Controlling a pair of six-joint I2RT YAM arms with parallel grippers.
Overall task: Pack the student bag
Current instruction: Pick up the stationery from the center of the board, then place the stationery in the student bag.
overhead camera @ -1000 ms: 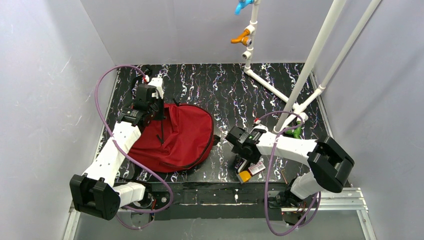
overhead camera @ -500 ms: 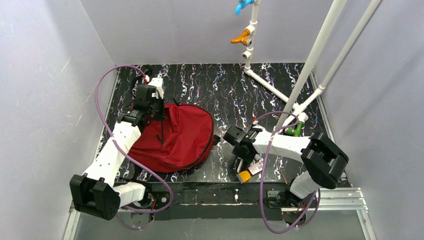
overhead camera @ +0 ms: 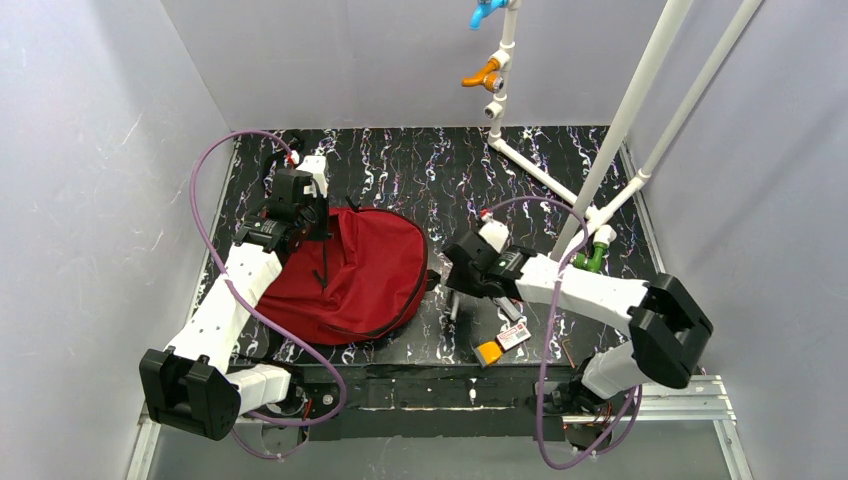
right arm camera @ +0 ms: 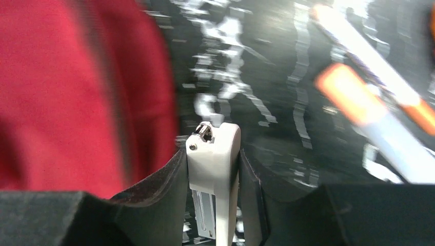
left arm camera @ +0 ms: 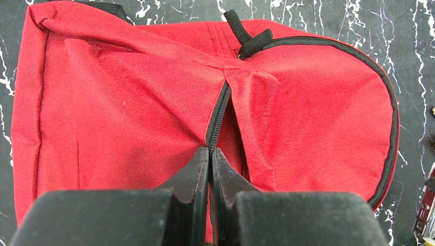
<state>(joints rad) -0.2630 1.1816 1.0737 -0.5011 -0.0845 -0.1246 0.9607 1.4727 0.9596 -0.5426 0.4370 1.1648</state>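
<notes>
Right claw (right arm camera: 211, 160) pinches a slim white tool (right arm camera: 215, 143), whose long axis runs straight out between the fingers. The red bag (right arm camera: 61, 92) lies just to its left. The left claw (left arm camera: 210, 154) is pressed together on the bag's zip edge.

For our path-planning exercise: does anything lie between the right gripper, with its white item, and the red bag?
Nothing visible. Only a strip of bare table separates the right gripper and its white item from the student bag. The left gripper pinches the bag's zip edge.

Overhead from behind, both wrist views close, sharing student bag (overhead camera: 360, 270)
</notes>
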